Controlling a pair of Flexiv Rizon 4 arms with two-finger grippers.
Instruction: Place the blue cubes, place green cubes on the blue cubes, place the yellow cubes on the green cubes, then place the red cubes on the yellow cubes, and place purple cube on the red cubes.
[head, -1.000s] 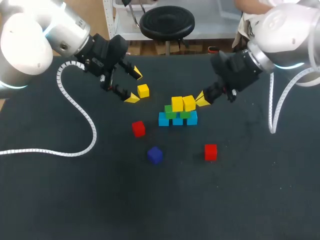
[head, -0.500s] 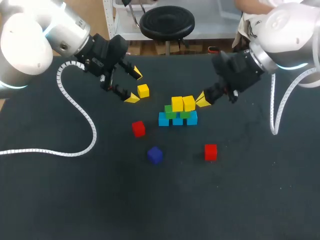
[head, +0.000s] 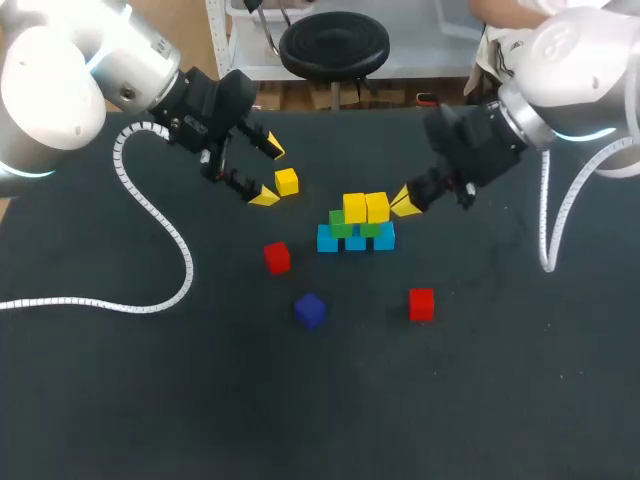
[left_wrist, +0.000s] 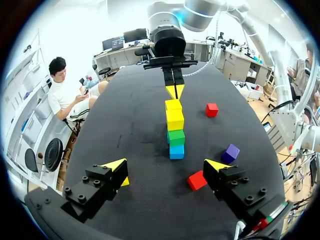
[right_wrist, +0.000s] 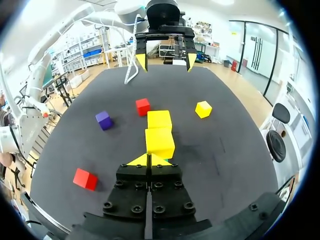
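Three blue cubes (head: 355, 241) form a row mid-table, with two green cubes (head: 340, 224) on them and two yellow cubes (head: 354, 208) on top. My right gripper (head: 405, 200) is shut and empty, its tips just right of the yellow pair (right_wrist: 160, 142). My left gripper (head: 268, 172) stands open at the back left, a loose yellow cube (head: 287, 181) beside its near fingertip. Two red cubes (head: 277, 257) (head: 421, 303) and a purple cube (head: 310, 309) lie in front of the stack. From the left wrist view the stack (left_wrist: 176, 136) lies ahead of the open fingers.
The black table (head: 150, 400) stretches bare in front of the loose cubes. A white ribbed cable (head: 160, 220) from my left arm curls across its left part, and another (head: 548, 220) hangs beside my right arm.
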